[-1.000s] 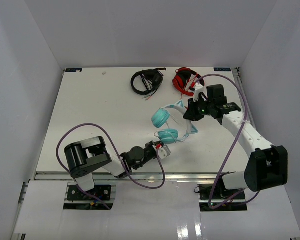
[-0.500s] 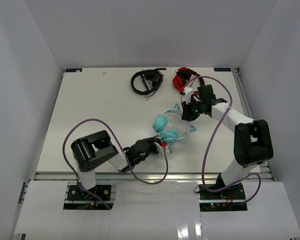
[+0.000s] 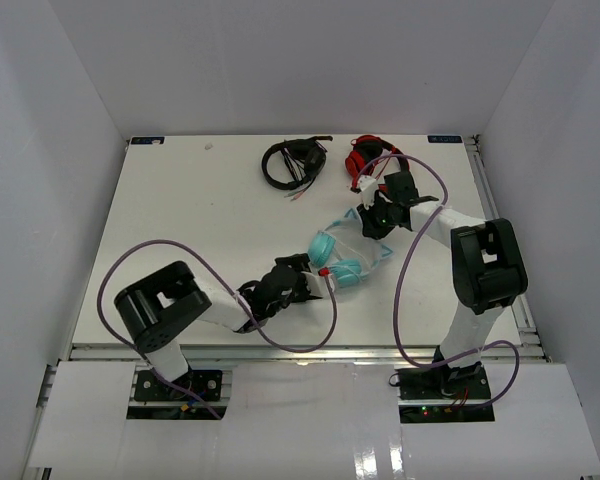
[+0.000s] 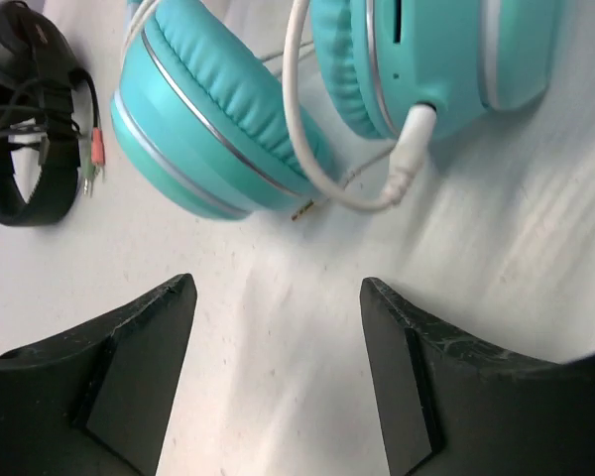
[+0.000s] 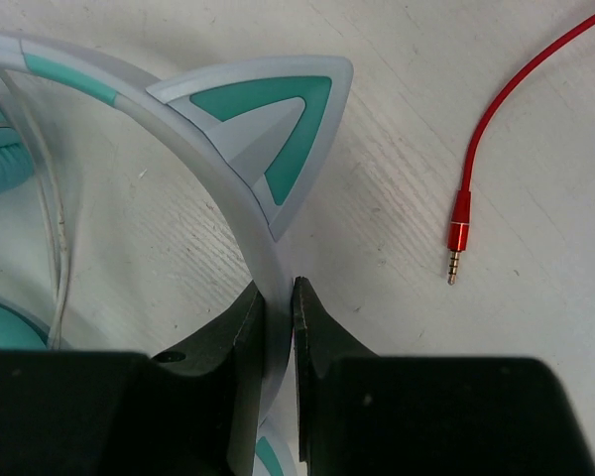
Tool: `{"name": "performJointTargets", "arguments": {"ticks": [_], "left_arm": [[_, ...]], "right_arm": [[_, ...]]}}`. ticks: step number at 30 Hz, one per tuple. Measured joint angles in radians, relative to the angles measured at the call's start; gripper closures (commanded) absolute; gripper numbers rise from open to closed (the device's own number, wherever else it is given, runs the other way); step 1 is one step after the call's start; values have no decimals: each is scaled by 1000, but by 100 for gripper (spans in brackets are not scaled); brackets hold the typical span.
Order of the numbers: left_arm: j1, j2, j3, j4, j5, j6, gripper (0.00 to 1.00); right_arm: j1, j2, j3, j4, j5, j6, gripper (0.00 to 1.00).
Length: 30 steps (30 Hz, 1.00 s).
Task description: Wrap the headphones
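Right pincer (image 5: 278, 297): pressed onto the white headband (image 5: 240, 203), just below a cat-ear point (image 5: 268, 119).

Left pincer (image 4: 278, 297): spread, empty, over bare surface (image 4: 278, 357), just short of the teal ear cups (image 4: 213, 109).

The headphones (image 3: 345, 262) lie mid-frame in the top view, between both arms.

Handling, my guess: light. The band is stiff, springy plastic and makes a sound hold. The cups are padded and smooth, likely slippery. The thin white cable (image 4: 296, 99) is limp and best taken near its free jack tip (image 4: 302, 210).

Only the left wrist view shows the cable plugged into a cup, and the loose end. Only the right wrist view shows the pinch itself, and a red plug (image 5: 456, 238) well apart at right.
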Motion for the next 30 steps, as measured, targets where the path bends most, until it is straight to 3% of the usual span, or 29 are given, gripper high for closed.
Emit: {"name": "performJointTargets", "arguments": {"ticks": [4,7,9,11,19,24,30], "left_arm": [[-5,-160,-11,-233,24,-83,20],[-20,-338,-11,-412,44,-153,18],[-26,-466,-3,-531,60,-211,16],[-29,-587,23,-653,67,-293,11],[-12,-983,75,-921,53,-680,3],[-7,-1121,25,-985,49,-825,2],[-8,-1180,23,-1030,47,-882,2]], "right_arm": [[11,0,0,8,28,-3,88],[22,0,0,11,63,-4,71],[30,-1,0,13,83,-5,37],[38,-2,0,14,108,-6,10],[30,-142,-10,0,201,17,10],[-4,-415,-48,-8,315,110,10],[-14,-745,-233,-1,417,245,10]]}}
